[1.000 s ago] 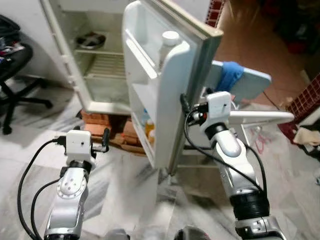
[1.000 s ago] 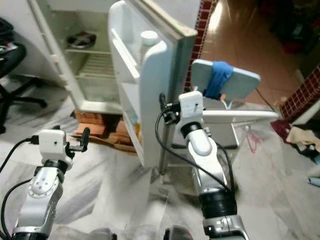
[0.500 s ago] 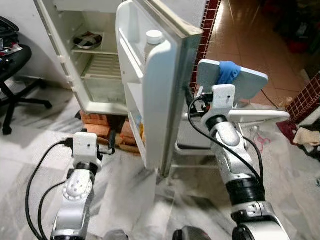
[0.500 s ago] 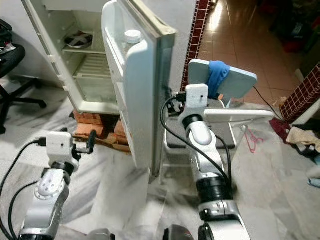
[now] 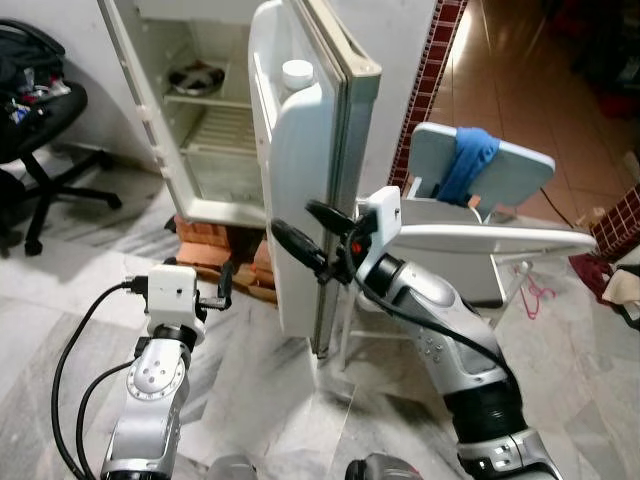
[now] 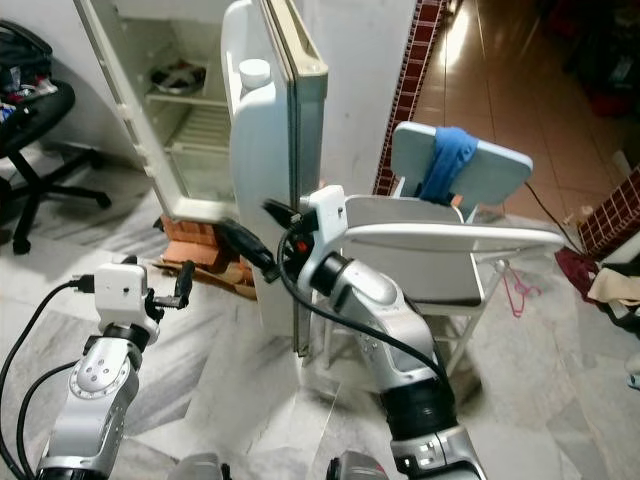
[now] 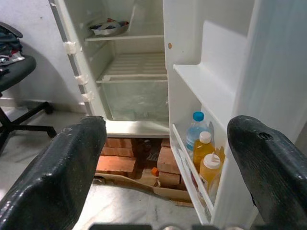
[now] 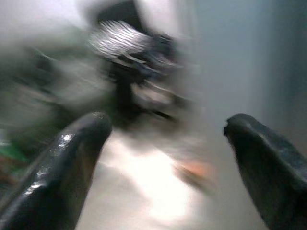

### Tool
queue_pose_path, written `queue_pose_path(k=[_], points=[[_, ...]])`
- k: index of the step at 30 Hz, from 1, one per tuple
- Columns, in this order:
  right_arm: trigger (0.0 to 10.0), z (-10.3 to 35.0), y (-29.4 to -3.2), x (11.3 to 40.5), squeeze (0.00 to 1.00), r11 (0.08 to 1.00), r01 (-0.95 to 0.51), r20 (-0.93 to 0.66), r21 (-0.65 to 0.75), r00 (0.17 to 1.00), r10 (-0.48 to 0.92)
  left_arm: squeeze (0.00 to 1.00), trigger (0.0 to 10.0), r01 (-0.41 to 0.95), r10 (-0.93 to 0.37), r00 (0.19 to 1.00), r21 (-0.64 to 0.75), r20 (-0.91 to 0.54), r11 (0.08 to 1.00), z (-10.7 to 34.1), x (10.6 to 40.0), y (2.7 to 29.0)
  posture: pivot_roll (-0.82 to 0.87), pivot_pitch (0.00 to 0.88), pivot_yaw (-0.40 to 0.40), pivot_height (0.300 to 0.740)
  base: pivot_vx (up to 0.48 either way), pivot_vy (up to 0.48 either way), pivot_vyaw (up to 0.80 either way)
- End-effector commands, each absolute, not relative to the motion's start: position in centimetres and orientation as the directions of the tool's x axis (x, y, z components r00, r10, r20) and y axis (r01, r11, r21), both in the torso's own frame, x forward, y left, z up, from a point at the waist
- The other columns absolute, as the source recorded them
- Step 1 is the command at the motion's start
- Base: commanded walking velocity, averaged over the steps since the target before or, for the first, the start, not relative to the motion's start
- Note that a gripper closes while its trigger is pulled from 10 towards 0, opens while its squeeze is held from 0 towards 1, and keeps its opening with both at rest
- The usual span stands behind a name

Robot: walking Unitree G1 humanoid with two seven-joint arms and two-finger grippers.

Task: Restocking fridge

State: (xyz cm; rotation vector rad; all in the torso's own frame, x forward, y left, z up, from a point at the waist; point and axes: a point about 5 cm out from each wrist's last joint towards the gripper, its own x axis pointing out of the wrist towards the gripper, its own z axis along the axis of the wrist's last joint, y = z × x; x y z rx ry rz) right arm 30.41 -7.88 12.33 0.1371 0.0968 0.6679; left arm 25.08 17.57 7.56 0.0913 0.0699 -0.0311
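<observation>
The fridge door stood ajar, the right gripper spread wide at its outer edge, and the left gripper was spread too, down low facing the open fridge.

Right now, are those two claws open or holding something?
Left gripper: open, empty, facing the fridge door.
Right gripper: open, empty, beside the door's edge.

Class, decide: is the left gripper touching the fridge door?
Apart. In the left eye view, bare floor shows between the left gripper and the fridge door.
</observation>
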Motion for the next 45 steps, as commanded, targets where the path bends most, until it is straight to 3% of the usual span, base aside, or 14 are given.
queue_pose_path(k=[1,6,13,14,17,20,21,25,27,30,33,35,38,45], points=[[10.0,13.3,-9.0,31.5,0.00,0.847,-0.522,-0.026,0.099,0.850,0.526,0.00,10.0,0.037,-0.030,0.997,0.095,-0.073,0.995,7.7,25.2,17.7,0.10,0.029,-0.008,0.740,0.000,0.000,0.00],[10.0,14.7,-10.1,33.3,0.00,0.915,-0.403,-0.020,0.032,0.915,0.404,0.00,10.0,0.045,-0.037,0.996,0.098,-0.078,0.994,7.6,25.3,17.6,0.11,0.025,-0.009,0.740,0.000,0.000,0.00],[10.0,16.1,-7.7,34.1,0.00,0.853,-0.513,0.074,0.092,0.858,0.508,0.00,10.0,0.042,-0.034,0.996,0.102,-0.077,0.994,7.6,25.4,17.6,0.11,0.024,-0.011,0.740,0.000,0.000,0.00],[10.0,17.3,-5.4,33.7,0.00,0.780,-0.600,0.129,0.178,0.800,0.586,0.00,10.0,0.046,-0.038,0.996,0.104,-0.077,0.994,7.6,25.4,17.6,0.11,0.022,-0.011,0.740,0.000,0.000,0.00],[10.0,18.0,-4.3,33.4,0.00,0.736,-0.638,0.161,0.225,0.770,0.618,0.00,10.0,0.049,-0.041,0.996,0.105,-0.076,0.993,7.6,25.4,17.6,0.11,0.022,-0.010,0.740,0.000,0.000,0.00],[10.0,20.7,1.4,30.0,0.00,0.365,-0.859,0.313,0.359,0.480,0.820,0.00,10.0,0.056,-0.048,0.996,0.113,-0.074,0.992,7.6,25.6,17.5,0.12,0.017,-0.010,0.740,0.000,0.000,0.00],[10.0,20.7,1.4,30.0,0.00,0.365,-0.859,0.313,0.359,0.480,0.820,0.00,10.0,0.056,-0.048,0.996,0.113,-0.074,0.992,7.6,25.6,17.5,0.12,0.017,-0.010,0.740,0.000,0.000,0.00],[10.0,21.3,3.1,26.4,0.00,0.112,-0.933,0.356,0.341,0.238,0.903,0.00,10.0,0.058,-0.050,0.996,0.114,-0.071,0.992,7.6,25.5,17.4,0.13,0.016,-0.016,0.740,0.000,0.000,0.00],[10.0,21.2,3.1,26.1,0.00,0.093,-0.934,0.356,0.345,0.221,0.908,0.00,10.0,0.058,-0.050,0.996,0.113,-0.072,0.992,7.6,25.4,17.4,0.13,0.016,-0.016,0.740,0.000,0.000,0.00],[10.0,18.5,2.1,26.9,0.00,0.234,-0.916,0.235,0.325,0.318,0.918,0.00,10.0,0.054,-0.046,0.996,0.106,-0.073,0.993,7.6,25.3,17.6,0.13,0.018,-0.017,0.740,0.000,0.000,0.00],[10.0,16.4,-0.1,28.5,0.00,0.429,-0.865,0.131,0.261,0.472,0.872,0.00,10.0,0.051,-0.043,0.996,0.103,-0.073,0.993,7.6,25.4,17.7,0.12,0.021,-0.013,0.740,0.000,0.000,0.00],[10.0,15.2,-2.7,29.8,0.00,0.585,-0.784,0.058,0.205,0.607,0.793,0.00,10.0,0.043,-0.035,0.996,0.100,-0.081,0.994,7.5,25.5,17.9,0.11,0.023,-0.004,0.740,0.000,0.000,0.00],[10.0,14.2,-6.5,30.5,0.00,0.721,-0.679,0.005,0.139,0.729,0.685,0.00,10.0,0.037,-0.028,0.995,0.090,-0.093,0.995,7.4,25.5,18.0,0.10,0.026,0.003,0.740,0.000,0.000,0.00],[10.0,13.2,-13.0,30.7,0.00,0.864,-0.497,-0.030,-0.080,0.867,0.497,0.00,10.0,0.091,-0.078,0.993,0.141,-0.092,0.986,7.4,25.6,17.9,0.07,0.033,0.023,0.740,0.000,0.252,0.00]])
